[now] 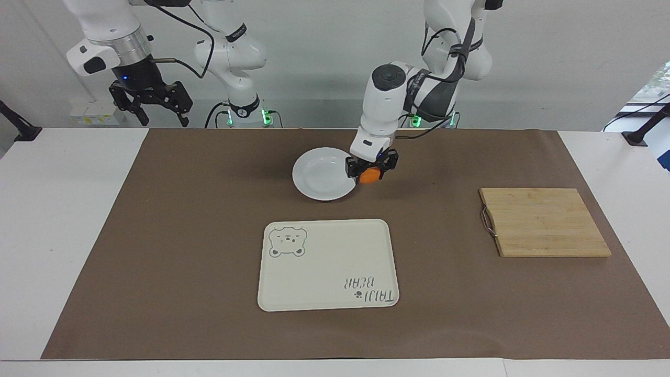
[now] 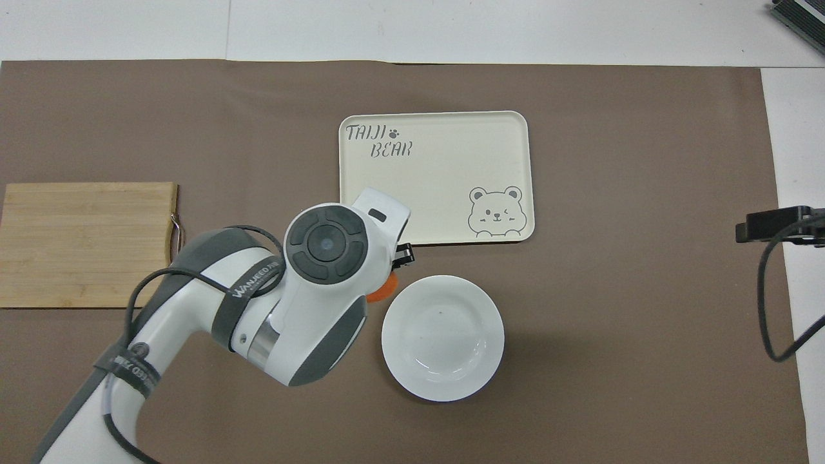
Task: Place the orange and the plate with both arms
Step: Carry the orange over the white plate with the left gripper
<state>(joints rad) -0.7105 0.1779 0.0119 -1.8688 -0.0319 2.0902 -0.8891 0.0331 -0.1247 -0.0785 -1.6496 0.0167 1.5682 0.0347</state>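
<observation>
Facing view, centre frame: left gripper [image 1: 371, 171] clamped on the orange [image 1: 369, 176], hanging over the edge of the plate [image 1: 322, 175], apparently clear of the rim though hard to judge. Upper left of frame: right gripper [image 1: 150, 102] waiting, fingers spread, holding nothing. Lower centre: cream tray [image 1: 324, 272]. Orange probably light, firm, prone to rolling; best held across its middle. Plate likely stiff, glossy, slippery, breakable; best pinched at the raised rim.

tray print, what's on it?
Cream tray carries a grey winking bear drawing and "TAIJI BEAR" lettering with a paw mark. Overhead view shows it upright.
</observation>
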